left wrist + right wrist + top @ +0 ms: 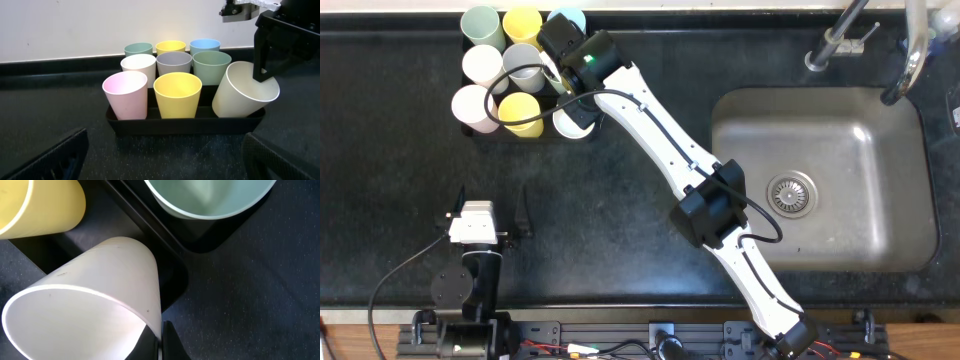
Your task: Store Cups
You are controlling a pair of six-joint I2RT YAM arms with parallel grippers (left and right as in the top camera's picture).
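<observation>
Start close: find the left claw (167,152) wide open, holding nothing, low over the counter (50,100). Farther on, see the right claw (263,67) pinching the white cup (240,97) by its rim. Sits tipped in the last corner of the tray (185,126), mouth leaning away from the yellow cup (177,95). Probably needs standing straight.

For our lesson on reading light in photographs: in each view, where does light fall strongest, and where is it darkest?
Top view: the steel sink gives the strongest sheen, the black countertop looks dull. Left wrist view: the white wall is brightest, the black tray darkest. Right wrist view: light pools inside the tilted cream cup; the tray corner beside it lies in shadow.
</observation>
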